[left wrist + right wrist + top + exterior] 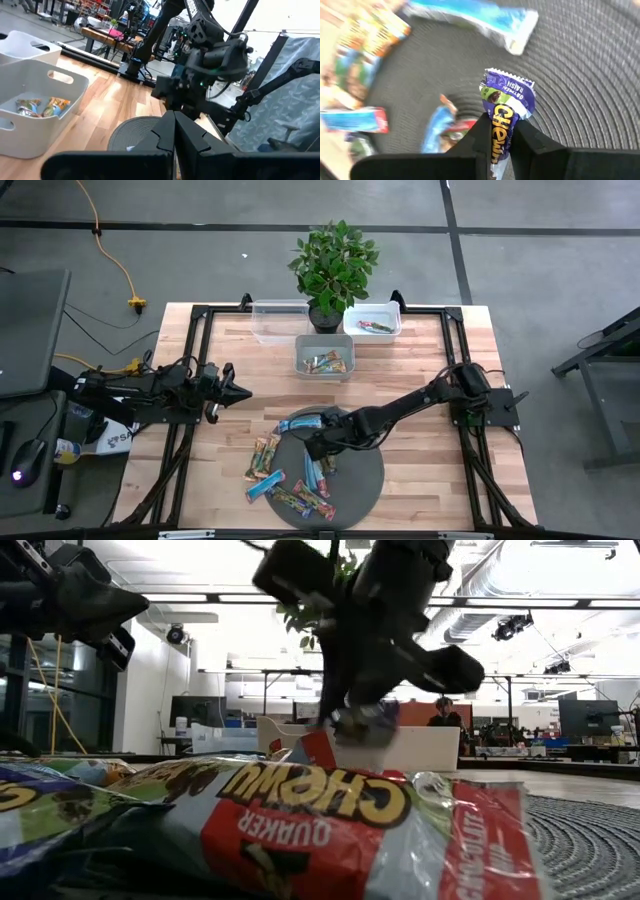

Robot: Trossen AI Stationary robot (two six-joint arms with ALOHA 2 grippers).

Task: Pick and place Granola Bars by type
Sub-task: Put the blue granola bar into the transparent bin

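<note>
Fingers of the right gripper (pixel 501 131) are clamped on a purple, shiny-wrapped Chewy granola bar (pixel 507 107), pinching it near its lower part so the crimped upper end stands free above the round, dark, ribbed mat (pixel 580 80). In the high view this gripper (pixel 318 442) sits over the mat's upper left part, with the right arm reaching in from the table's right side.

Around it, the remaining bars lie loose: a bright blue wrapped bar (pixel 300 423) just beside the gripper, more blue and red-multicoloured bars (pixel 318 476) below it on the mat, and yellow-brown bars (pixel 263 457) on the wooden tabletop (pixel 420 370) off the mat's left edge. Farther up the table stand three rectangular plastic bins: an empty-looking one (pixel 279 319), one with a few bars (pixel 372 321) to the right of the potted green plant (pixel 333 265), and a middle one (pixel 325 356) holding several bars.

The left gripper (pixel 232 390) waits over the table's left side, its fingers drawn together.

The main risk is the grip: the wrapper is slick and held off-centre, so the bar could twist or slide out during the carry. A drop into the wrong bin would also mix types, since none of the bins' bars can be matched to purple from here.
</note>
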